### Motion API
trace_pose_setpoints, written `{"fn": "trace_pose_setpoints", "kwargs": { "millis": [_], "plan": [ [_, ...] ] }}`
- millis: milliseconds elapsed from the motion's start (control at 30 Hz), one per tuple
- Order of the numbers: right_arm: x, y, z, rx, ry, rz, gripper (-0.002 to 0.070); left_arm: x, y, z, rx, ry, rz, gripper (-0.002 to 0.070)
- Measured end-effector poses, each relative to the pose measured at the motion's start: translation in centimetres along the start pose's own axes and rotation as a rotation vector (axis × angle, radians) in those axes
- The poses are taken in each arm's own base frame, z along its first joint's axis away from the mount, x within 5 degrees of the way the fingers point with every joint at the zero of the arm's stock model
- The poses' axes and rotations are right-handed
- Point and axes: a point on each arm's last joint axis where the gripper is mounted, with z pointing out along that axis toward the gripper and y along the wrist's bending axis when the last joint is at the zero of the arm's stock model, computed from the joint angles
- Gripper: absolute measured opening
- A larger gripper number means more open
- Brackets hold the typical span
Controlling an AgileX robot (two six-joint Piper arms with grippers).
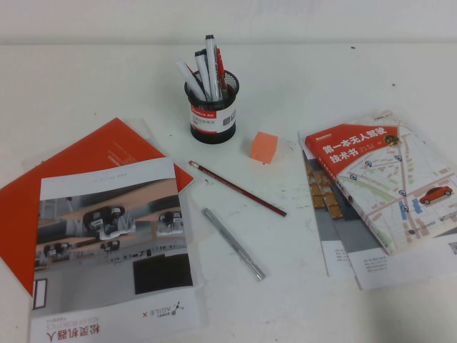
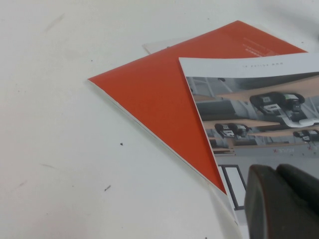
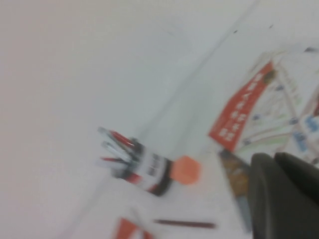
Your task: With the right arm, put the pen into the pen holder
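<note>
Neither arm is seen in the high view. Only a dark edge of the left gripper (image 2: pixel 281 201) and right gripper (image 3: pixel 284 196) is caught by each wrist view; both are shut and empty. One pen (image 1: pixel 233 243) lies at lower centre, below the holder (image 1: pixel 212 107).

Bare table surrounds the pen (image 1: pixel 233 244); dark-red pencil (image 1: pixel 237 188) lies between it and the crowded pen holder (image 1: pixel 212 114).
</note>
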Motion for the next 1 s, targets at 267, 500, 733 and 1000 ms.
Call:
{"fn": "trace_pose_setpoints", "kwargs": {
  "millis": [267, 500, 733, 1000],
  "plan": [
    [-0.2, 0.3, 0.0, -0.030, -0.017, 0.183, -0.0020, 0.0, 0.0, 0.0, 0.000, 0.001, 0.000, -0.0003],
    [-0.1, 1.3, -0.2, -0.062, 0.045, -0.001, -0.0020, 0.0, 0.0, 0.0, 0.000, 0.001, 0.000, -0.0003],
    [-4.3, 8.8, 1.0, -0.089, 0.293, -0.348, -0.0020, 0.0, 0.0, 0.0, 0.000, 0.001, 0.000, -0.0003],
    [-6.8, 13.1, 8.4, -0.048, 0.819, -0.477, -0.0020, 0.0, 0.0, 0.0, 0.000, 0.001, 0.000, -0.0003]
  ]
}}
